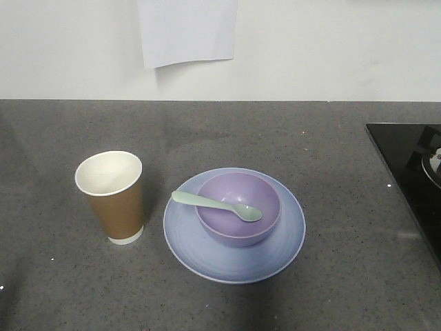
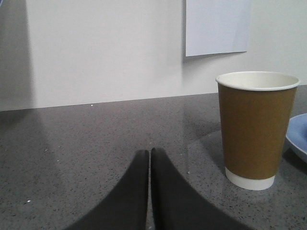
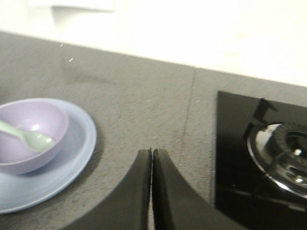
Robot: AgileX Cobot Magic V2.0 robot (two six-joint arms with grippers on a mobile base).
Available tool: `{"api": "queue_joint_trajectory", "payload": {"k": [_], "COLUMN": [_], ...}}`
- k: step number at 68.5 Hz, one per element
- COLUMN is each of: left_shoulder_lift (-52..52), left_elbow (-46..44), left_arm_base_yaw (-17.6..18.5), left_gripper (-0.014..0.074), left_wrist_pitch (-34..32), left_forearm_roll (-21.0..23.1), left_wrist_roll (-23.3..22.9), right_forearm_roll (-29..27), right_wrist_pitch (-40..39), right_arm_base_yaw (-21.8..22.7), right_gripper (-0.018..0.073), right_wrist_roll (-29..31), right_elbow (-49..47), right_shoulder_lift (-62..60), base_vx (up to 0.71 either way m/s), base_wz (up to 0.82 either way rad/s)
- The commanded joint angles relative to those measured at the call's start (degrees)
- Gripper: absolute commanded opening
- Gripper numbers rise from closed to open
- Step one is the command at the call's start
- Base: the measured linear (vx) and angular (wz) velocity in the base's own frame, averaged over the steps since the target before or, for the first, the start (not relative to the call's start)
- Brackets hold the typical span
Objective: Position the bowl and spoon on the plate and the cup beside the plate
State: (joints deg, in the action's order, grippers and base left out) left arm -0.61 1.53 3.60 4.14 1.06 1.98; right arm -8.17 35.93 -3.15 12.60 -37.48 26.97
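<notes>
The lavender bowl (image 1: 238, 207) sits on the pale blue plate (image 1: 207, 252) at the counter's middle. A mint-green spoon (image 1: 217, 205) lies across the bowl, its handle over the left rim. The brown paper cup (image 1: 112, 196) stands upright just left of the plate, apart from it. My left gripper (image 2: 150, 152) is shut and empty, low over the counter left of the cup (image 2: 255, 127). My right gripper (image 3: 152, 152) is shut and empty, right of the plate (image 3: 72, 163) and bowl (image 3: 29, 132). Neither gripper shows in the front view.
A black glass hob (image 1: 413, 172) with a burner (image 3: 283, 155) takes up the counter's right side. A white wall (image 1: 310, 48) with a sheet of paper (image 1: 187, 31) stands behind the grey speckled counter (image 1: 317, 145).
</notes>
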Motion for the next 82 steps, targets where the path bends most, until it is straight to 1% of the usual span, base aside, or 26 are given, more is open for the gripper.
{"api": "queue_joint_trajectory", "payload": {"k": [1,6,22,38,47,52,82], "left_shoulder_lift": [-0.4,-0.4,-0.4,-0.4,-0.4,-0.4,-0.4], "left_elbow": [-1.4,-1.4,-1.4,-1.4,-1.4,-1.4,-1.4], "left_arm_base_yaw": [-0.1,-0.1,-0.1,-0.1,-0.1,-0.1,-0.1], "left_gripper": [-0.0006,-0.0006,-0.0006,-0.0006,-0.0006,-0.0006,-0.0006], "left_wrist_pitch": [-3.8,-3.8,-3.8,-3.8,-3.8,-3.8,-3.8], "left_forearm_roll": [0.6,0.6,0.6,0.6,0.6,0.6,0.6], "left_wrist_roll": [-0.6,-0.6,-0.6,-0.6,-0.6,-0.6,-0.6], "right_forearm_roll": [-0.1,-0.1,-0.2,-0.2,-0.4,-0.1,0.0], "right_wrist_pitch": [-10.8,-14.7,-25.8,-34.6,-39.4,-37.5,-37.4], "right_arm_base_yaw": [2.2,3.1,3.1,3.2,5.1,5.6,5.8], "right_gripper": [-0.0004,-0.0004,-0.0004,-0.0004,-0.0004,-0.0004,-0.0002], "right_wrist_roll": [0.5,0.6,0.6,0.6,0.2,0.2,0.2], "right_elbow": [5.2,10.2,23.9,34.3,39.4,39.2,39.3], "right_shoulder_lift": [-5.2,-9.3,-20.6,-26.6,-28.6,-28.6,-28.4], "base_vx": [0.00,0.00,0.00,0.00,0.00,0.00,0.00], "base_wz": [0.00,0.00,0.00,0.00,0.00,0.00,0.00]}}
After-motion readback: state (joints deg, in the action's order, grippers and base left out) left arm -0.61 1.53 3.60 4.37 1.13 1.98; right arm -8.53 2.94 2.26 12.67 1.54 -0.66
